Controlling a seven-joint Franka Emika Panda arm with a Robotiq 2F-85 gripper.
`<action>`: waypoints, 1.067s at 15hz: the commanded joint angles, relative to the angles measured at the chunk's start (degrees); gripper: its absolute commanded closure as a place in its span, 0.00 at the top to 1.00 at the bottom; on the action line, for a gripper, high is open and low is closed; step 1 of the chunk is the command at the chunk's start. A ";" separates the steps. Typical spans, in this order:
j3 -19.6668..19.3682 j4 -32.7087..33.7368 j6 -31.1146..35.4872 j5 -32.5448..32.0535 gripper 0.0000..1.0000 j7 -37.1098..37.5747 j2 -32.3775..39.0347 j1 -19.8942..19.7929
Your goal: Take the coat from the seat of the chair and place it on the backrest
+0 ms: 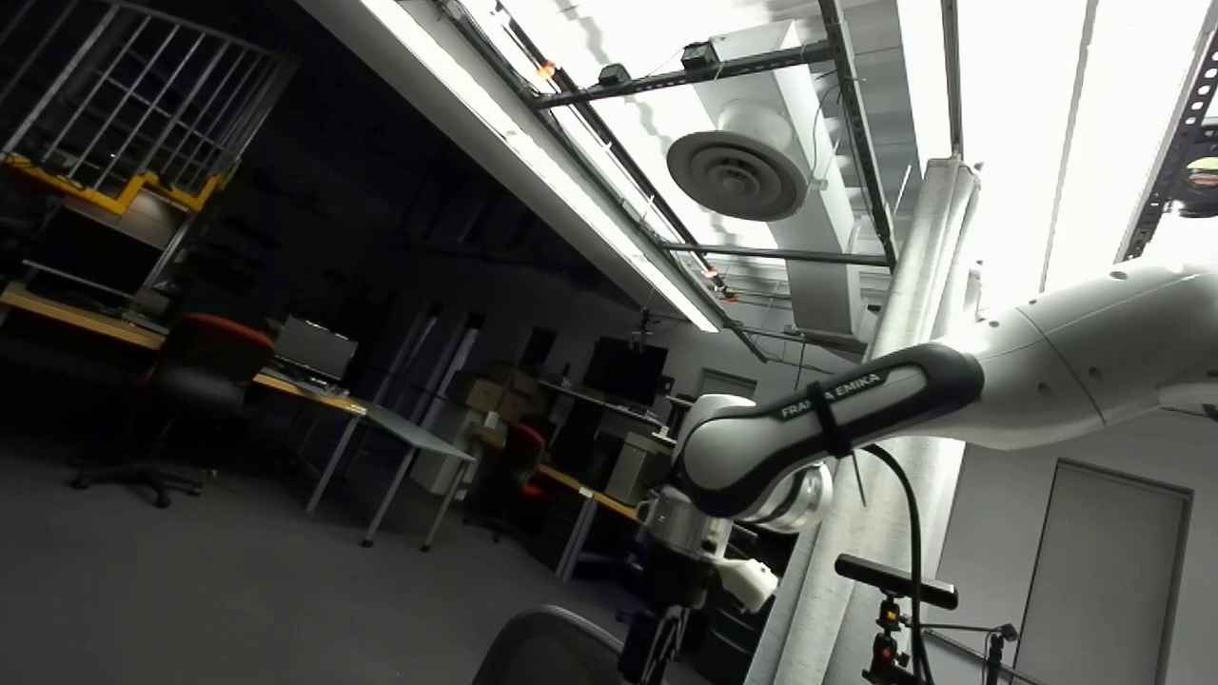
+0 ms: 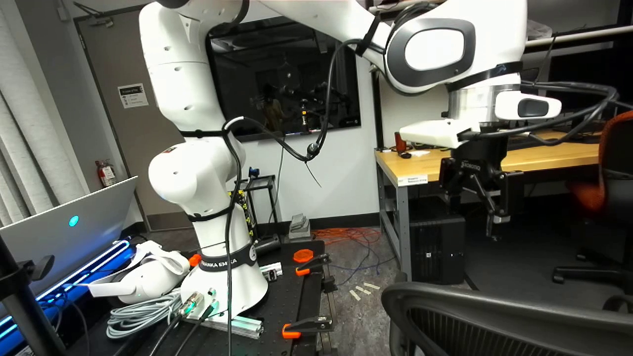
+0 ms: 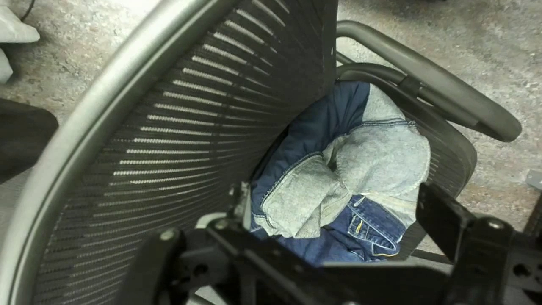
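Coat (image 3: 343, 169) in folds on chair seat (image 3: 454, 156); gripper (image 3: 334, 197) agape above.

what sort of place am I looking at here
Probably a robotics lab: a white jointed robot arm stands on a black perforated plate, with a wooden-topped grey metal workbench nearby.

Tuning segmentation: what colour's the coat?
The coat is blue and pale grey; wrist view shows it best.

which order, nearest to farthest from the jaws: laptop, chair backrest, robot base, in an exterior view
1. Chair backrest: below the jaws, picture's lower right
2. Robot base: left of picture's centre, low
3. Laptop: picture's left edge
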 commanded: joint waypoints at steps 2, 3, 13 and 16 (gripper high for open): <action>2.49 3.13 9.22 -1.97 1.00 5.08 7.17 0.54; 2.90 3.77 11.21 -2.34 1.00 6.14 8.58 0.67; 4.23 5.68 14.97 -3.20 1.00 8.53 12.53 0.55; 4.58 7.21 16.11 -2.01 1.00 6.74 15.50 -0.09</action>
